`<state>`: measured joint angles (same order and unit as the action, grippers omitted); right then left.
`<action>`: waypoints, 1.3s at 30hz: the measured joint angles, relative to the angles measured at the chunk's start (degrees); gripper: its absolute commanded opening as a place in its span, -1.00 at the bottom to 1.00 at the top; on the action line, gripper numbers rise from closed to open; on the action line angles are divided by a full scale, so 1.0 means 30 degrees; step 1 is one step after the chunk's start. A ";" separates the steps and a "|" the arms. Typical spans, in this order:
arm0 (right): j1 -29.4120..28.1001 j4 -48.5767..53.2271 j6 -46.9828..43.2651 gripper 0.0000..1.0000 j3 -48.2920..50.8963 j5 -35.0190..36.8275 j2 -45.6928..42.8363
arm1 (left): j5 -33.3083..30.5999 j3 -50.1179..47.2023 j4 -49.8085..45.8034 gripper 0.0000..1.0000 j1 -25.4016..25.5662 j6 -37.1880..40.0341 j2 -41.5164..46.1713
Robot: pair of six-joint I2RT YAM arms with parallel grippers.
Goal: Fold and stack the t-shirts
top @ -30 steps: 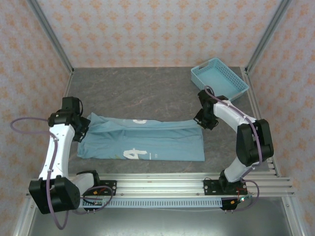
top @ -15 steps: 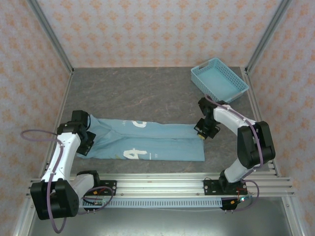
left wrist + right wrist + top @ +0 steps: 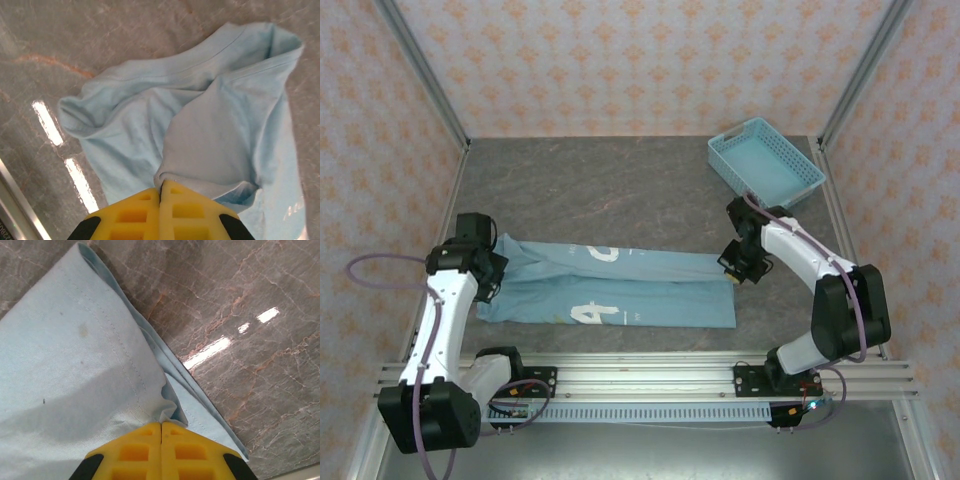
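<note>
teal t-shirt folded lengthwise, wht print partly hidden

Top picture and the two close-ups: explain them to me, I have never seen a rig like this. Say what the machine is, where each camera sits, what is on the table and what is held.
This is a robot with two arms bolted at the near edge of a grey table. The wide picture comes from a fixed camera above and behind the arms. The close-ups come from a camera on each wrist. The yellow blocks at their bottom edges are the left gripper and the right gripper. A light blue t-shirt with white lettering lies on the table, partly folded lengthwise. A blue plastic basket sits at the far right corner. Both grippers are shut, each pinching the t-shirt: the left one at its left end, the right one at its right end.
</note>
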<state>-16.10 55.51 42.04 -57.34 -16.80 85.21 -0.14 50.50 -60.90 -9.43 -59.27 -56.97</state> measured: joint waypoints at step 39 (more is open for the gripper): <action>-0.1071 -0.4932 0.0117 -0.70 -0.2856 -0.1319 0.6477 | 0.3898 0.7453 0.6492 0.02 -0.2033 0.5778 -1.5992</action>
<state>-19.31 40.71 42.39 -65.91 -20.75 104.64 11.55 72.86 -41.43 -15.53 -41.93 -104.95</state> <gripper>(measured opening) 0.149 0.533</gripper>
